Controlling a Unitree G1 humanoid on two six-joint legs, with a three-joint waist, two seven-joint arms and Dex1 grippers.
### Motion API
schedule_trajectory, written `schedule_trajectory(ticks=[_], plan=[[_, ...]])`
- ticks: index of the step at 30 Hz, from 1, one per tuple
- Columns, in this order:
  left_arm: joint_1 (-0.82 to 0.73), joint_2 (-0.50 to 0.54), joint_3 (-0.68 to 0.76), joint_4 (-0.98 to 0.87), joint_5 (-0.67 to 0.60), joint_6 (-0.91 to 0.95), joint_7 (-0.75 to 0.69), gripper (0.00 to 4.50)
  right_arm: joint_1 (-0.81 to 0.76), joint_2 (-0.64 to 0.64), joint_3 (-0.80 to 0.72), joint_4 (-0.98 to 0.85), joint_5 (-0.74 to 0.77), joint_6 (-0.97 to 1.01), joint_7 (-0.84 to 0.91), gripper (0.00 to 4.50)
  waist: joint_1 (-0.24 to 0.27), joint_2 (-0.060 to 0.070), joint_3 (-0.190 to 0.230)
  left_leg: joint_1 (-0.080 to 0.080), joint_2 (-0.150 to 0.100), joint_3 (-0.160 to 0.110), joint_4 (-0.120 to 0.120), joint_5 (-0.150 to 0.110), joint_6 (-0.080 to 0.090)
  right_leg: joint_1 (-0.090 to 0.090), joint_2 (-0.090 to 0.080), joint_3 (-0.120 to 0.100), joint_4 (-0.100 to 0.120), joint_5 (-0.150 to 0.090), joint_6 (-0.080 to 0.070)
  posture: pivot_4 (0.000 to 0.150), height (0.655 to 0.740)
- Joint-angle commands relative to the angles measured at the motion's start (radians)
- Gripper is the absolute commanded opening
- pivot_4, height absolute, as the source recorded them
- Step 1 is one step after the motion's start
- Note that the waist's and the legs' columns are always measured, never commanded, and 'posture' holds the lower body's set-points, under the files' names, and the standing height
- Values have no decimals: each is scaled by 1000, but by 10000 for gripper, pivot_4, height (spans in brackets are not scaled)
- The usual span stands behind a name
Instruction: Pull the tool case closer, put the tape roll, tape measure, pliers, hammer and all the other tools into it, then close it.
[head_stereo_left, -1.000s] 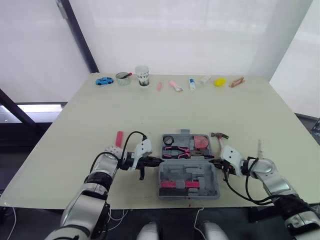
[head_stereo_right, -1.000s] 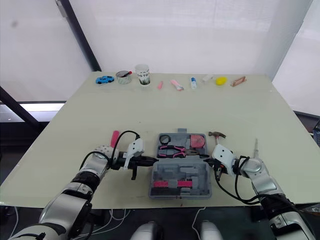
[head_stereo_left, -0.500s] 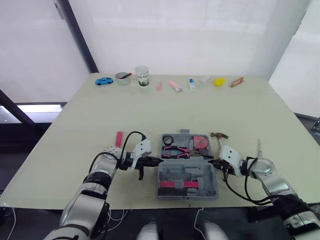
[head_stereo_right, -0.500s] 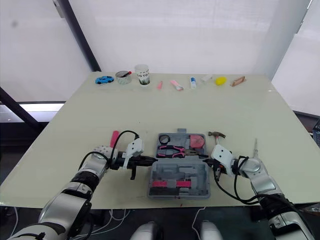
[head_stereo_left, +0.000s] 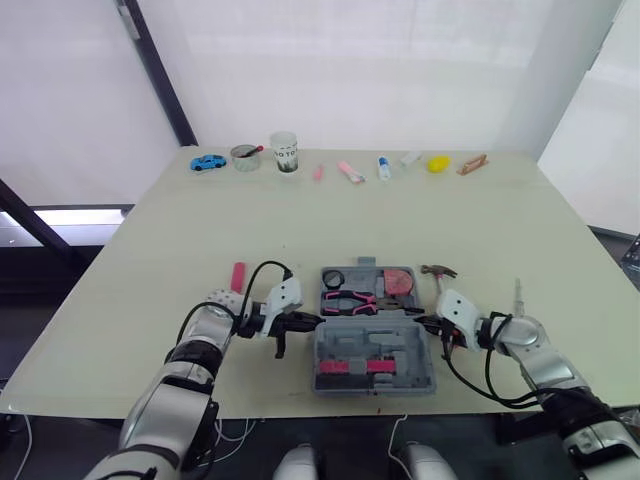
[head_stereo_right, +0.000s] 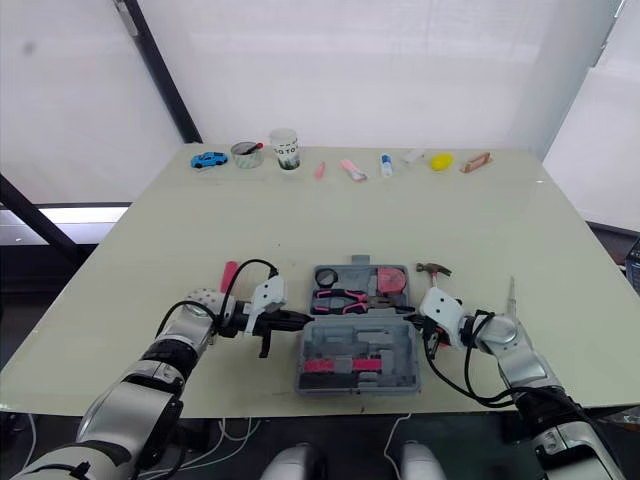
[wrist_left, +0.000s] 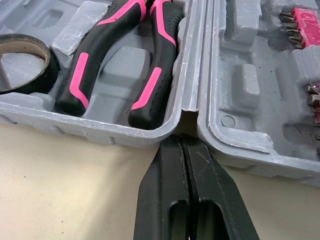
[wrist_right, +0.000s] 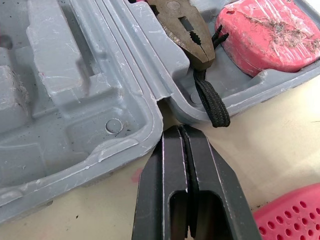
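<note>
Beside the grey moulded-plastic tool case (head_stereo_left: 375, 345), left gripper (wrist_left: 182, 141) and right gripper (wrist_right: 182, 130) are pinched closed, empty. Pink-black pliers (wrist_left: 120, 55) lie inside; the tape roll (wrist_left: 20, 62) is cut off.

Table (head_stereo_left: 400, 220) wide open between tool case (head_stereo_left: 372, 350) and far row of small items (head_stereo_left: 351, 171). Hammer (head_stereo_left: 438, 272) sits near case's right (just past right gripper (head_stereo_left: 428, 323)); pink object (head_stereo_left: 238, 276) lies left.

Cream table (head_stereo_left: 420, 215) with scattered tools
Open tool case (head_stereo_left: 345, 346) near-centre, hammer (head_stereo_left: 440, 272) just right of it, pink stick (head_stereo_left: 238, 276) to its left; a toy car (head_stereo_left: 208, 162), cup (head_stereo_left: 285, 153) and small oddments line the far edge.
</note>
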Motion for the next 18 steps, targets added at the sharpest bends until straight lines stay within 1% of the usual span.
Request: schedule_trajectory(ticks=[1, 11, 18], plan=[[-3, -2, -2, 8, 10, -8, 2, 395, -35, 13, -11, -28, 18, -50, -4, 0, 0, 0, 0, 0, 0, 0, 0, 0, 0, 0, 0, 0, 0, 0, 0, 1500, 7400], [-3, -7, -3, 6, 11, -6, -1, 395, -45, 12, -9, -1, 10, -73, -14, 0, 1, 0, 0, 0, 0, 0, 0, 0, 0, 0, 0, 0, 0, 0, 0, 1500, 7400], [1, -9, -3, 3, 10, -5, -2, 395, -15, -1, 6, -43, 27, -12, 43, 0, 1, 0, 0, 0, 0, 0, 0, 0, 0, 0, 0, 0, 0, 0, 0, 1500, 7400]])
